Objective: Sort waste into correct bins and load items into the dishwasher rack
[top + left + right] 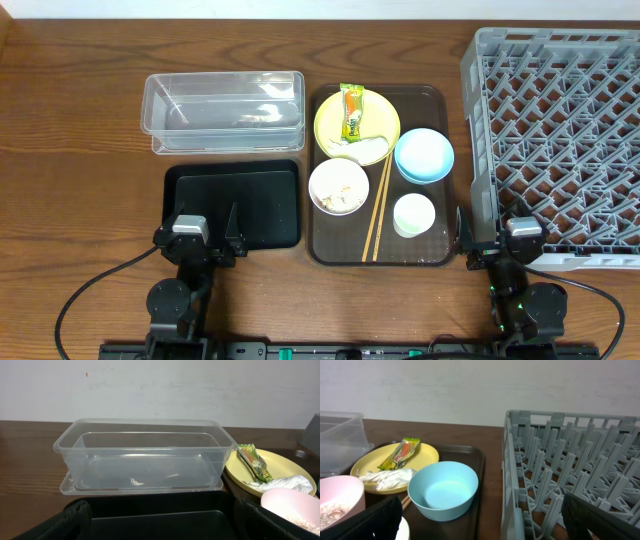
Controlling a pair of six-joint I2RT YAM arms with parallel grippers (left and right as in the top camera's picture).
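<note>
A brown serving tray (440, 96) holds a yellow plate (330, 118) with a green-and-orange wrapper (352, 112) and a crumpled white tissue (362, 150). A pale pink bowl (339, 186) with rice scraps, a light blue bowl (424, 155), a small white cup (414, 214) and wooden chopsticks (378, 206) are on it too. The clear tub (223, 108) and black tray (235, 203) lie left. The grey rack (560, 140) stands right. My left gripper (205, 240) is open at the black tray's near edge. My right gripper (500, 240) is open, straddling the rack's front left corner.
The left wrist view shows the clear tub (145, 455) ahead, with the plate (272, 467) and wrapper (254, 462) to its right. The right wrist view shows the blue bowl (443, 491), plate (395, 467) and rack wall (512, 475). Bare wood table lies at far left.
</note>
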